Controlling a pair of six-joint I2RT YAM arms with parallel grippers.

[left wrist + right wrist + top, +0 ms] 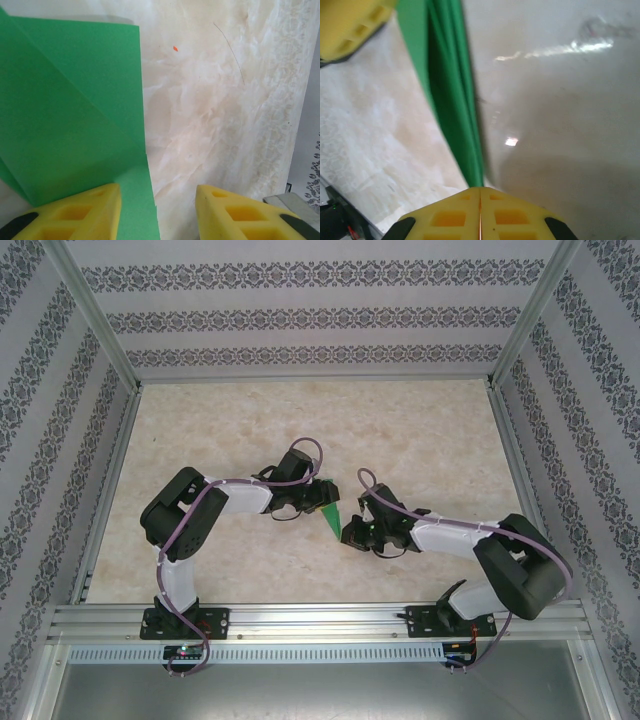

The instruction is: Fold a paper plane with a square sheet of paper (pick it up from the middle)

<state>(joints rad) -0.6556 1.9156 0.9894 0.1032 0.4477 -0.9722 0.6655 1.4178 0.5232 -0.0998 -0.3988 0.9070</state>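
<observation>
Paper plane [333,518] already folded narrow, wings likely left; right gripper [480,189] pinches its tip, left gripper [158,195] gapes beside it.

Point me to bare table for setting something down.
Free: far half of the table, up to the back wall, and the near strip between left arm base and right arm base. Crowded: centre, where left gripper and right gripper meet at the folded green paper.

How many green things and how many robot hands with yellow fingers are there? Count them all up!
Bright green folded paper sheet: 1
Robot hands with yellow fingers: 2, the left hand and the right hand
Total: 3
</observation>
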